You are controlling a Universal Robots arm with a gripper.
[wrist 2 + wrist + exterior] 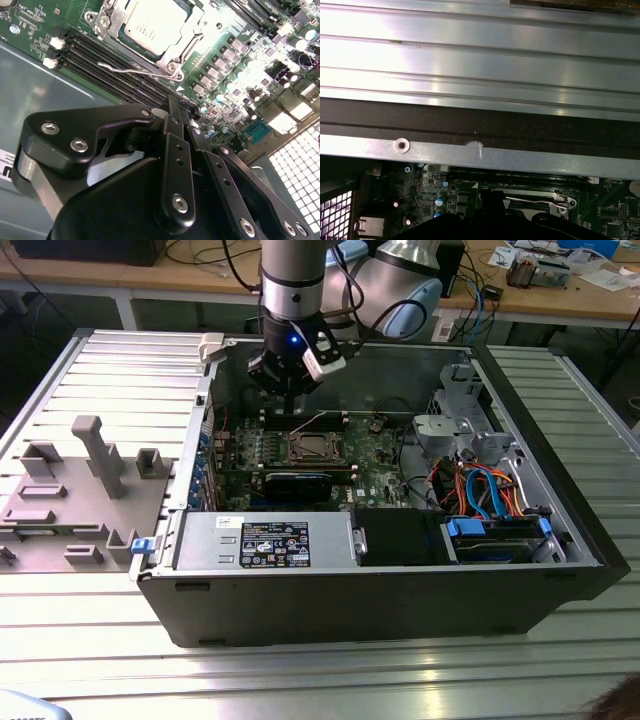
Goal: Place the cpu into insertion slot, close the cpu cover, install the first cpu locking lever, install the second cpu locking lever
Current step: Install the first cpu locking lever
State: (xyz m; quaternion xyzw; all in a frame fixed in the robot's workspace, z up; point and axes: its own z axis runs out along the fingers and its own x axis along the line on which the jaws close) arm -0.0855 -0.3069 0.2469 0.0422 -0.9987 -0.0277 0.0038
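The gripper (288, 400) is hanging over the green motherboard (375, 455) inside the open PC case (560, 510), just behind the insertion slot (312, 448). In the second wrist view its fingers (176, 125) are sitting pressed together, nothing between them. That view is also showing the cpu (155, 25) lying flat in the socket, with the cpu cover (192, 37) framing it and a thin locking lever (132, 70) running along the memory slots (100, 60). The first wrist view is mostly catching the ribbed counter (480, 60) and the case edge (520, 157).

Entry one: black label (275, 543) on the grey power supply (200, 542), print too fine for me to read. Entry two: cpu (155, 22), faint markings, illegible.
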